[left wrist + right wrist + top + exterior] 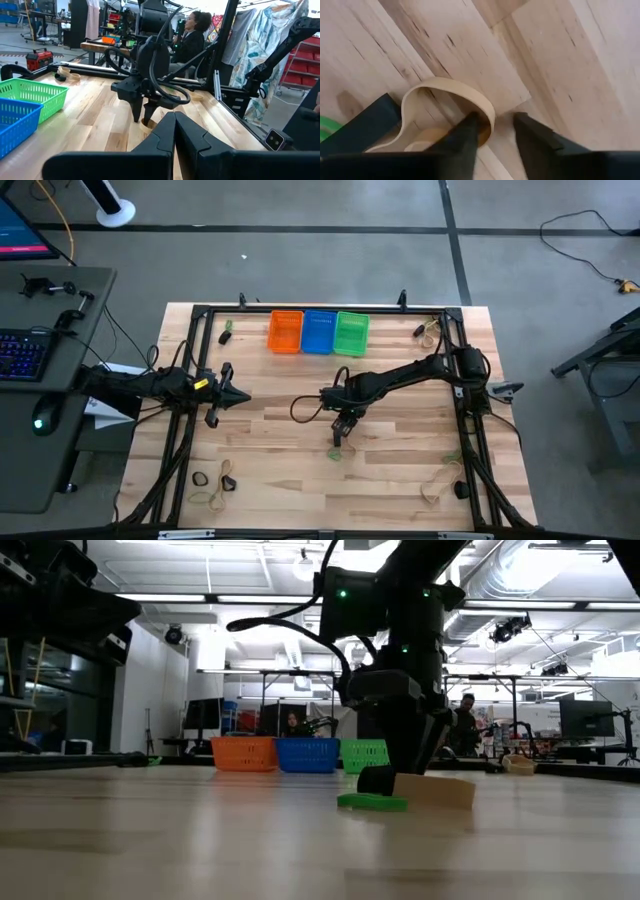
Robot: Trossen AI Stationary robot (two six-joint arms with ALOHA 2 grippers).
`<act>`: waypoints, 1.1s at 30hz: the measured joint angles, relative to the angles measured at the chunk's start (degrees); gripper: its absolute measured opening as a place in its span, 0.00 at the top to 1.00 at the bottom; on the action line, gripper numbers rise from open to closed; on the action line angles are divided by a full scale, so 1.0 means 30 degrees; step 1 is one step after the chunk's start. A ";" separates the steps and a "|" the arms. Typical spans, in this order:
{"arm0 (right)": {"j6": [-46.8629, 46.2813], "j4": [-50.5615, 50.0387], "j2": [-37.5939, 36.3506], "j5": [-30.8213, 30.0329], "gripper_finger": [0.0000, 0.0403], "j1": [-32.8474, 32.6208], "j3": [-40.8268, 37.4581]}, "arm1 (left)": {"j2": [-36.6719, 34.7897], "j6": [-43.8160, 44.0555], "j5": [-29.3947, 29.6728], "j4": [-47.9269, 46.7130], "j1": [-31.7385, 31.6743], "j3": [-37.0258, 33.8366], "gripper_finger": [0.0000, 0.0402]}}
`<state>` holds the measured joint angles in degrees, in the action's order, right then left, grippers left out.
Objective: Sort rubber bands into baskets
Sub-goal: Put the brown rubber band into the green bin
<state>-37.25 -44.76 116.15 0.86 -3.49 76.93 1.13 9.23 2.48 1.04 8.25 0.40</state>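
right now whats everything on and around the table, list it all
baskets: three, orange, blue, green, side by side at the table's far edge
tan rubber band: one, mid-table under the right gripper
green rubber band: one, beside the tan one
other rubber bands: several, tan, green and black, scattered near the table's corners
table: one, light wood
people: at least two, beyond the table
left gripper: shut, waiting at the table's left
right gripper: open, fingers down at the tan band
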 joint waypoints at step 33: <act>0.5011 0.2076 -0.8619 -0.1816 1.00 0.7654 0.2426 | 0.0000 0.0000 0.0001 0.0000 0.0000 0.0000 1.00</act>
<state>-22.22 -38.53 90.29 -4.59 19.47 84.20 1.13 9.23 2.48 1.04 8.25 0.40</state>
